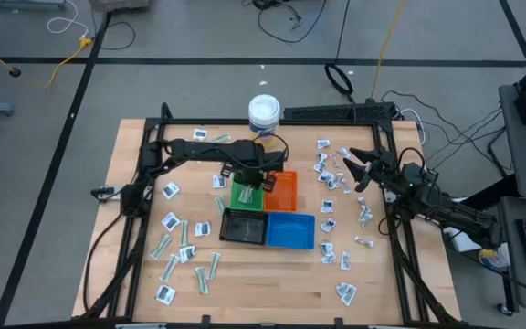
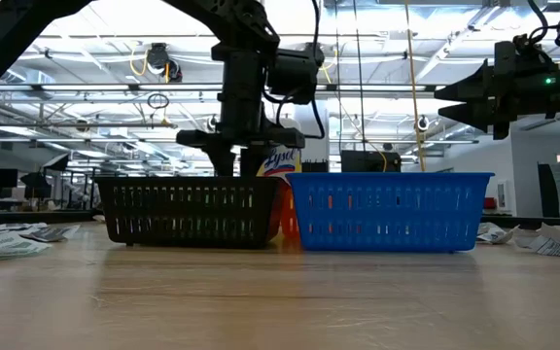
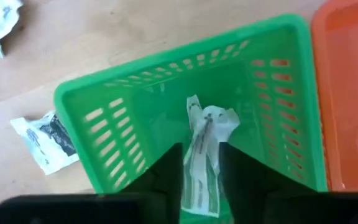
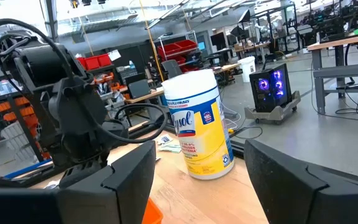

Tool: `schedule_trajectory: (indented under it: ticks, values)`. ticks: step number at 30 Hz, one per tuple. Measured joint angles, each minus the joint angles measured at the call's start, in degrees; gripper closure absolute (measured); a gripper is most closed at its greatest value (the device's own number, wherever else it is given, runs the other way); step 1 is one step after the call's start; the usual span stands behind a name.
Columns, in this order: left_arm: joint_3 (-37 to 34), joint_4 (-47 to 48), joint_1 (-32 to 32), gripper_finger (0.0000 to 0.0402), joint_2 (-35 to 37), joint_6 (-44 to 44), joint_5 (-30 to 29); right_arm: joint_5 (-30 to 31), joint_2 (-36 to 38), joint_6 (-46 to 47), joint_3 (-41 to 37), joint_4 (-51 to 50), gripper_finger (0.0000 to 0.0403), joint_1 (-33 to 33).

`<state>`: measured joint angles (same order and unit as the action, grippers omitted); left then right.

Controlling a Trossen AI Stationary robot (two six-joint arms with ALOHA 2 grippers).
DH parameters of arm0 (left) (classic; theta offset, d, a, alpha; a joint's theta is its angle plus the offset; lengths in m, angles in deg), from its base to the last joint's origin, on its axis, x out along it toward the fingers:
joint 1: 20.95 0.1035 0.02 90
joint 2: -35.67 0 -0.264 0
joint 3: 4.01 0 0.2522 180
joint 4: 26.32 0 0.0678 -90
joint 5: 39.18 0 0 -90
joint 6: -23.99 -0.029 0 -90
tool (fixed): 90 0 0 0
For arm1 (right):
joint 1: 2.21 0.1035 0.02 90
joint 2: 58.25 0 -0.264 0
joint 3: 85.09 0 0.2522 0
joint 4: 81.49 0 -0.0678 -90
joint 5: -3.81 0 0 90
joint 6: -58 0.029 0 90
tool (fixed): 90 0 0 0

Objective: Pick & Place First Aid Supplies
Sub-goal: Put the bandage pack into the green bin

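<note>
Left wrist view is showing the left pincer (image 3: 201, 177) hanging over the green tray (image 3: 129, 106) at frame centre, fingers parting narrowly around a slim wrapped strip (image 3: 202, 155), likely releasing it there; right pincer (image 1: 352, 168) is waiting wide.

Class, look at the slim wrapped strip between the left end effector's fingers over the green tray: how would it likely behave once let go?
The strip looks thin and crumpled, so probably floppy and very light. Being flat, it likely won't roll, settling limply inside the green tray.
</note>
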<state>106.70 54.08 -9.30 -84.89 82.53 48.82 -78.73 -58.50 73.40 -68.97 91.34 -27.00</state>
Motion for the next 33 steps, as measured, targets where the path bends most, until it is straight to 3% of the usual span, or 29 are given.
schedule_trajectory:
  ticks: [6,11,22,28,33]
  values:
    - [0.0,1.1,1.5,0.0218,1.4,-13.8,4.1,0.0,0.0,0.0,0.0,0.0,0.0161,0.0]
    - [0.0,1.9,2.3,0.0193,3.3,-25.5,5.1,0.0,0.0,0.0,0.0,0.0,0.0161,0.0]
    - [0.0,7.2,3.8,0.0187,10.1,-51.2,5.2,0.0,0.0,0.0,0.0,0.0,0.0161,0.0]
    - [0.0,10.1,4.1,0.0187,12.4,-59.9,5.0,0.0,0.0,0.0,0.0,0.0,0.0161,0.0]
    - [0.0,9.9,8.0,0.0188,13.1,-65.3,5.0,0.0,0.0,0.0,0.0,0.0,0.0161,0.0]
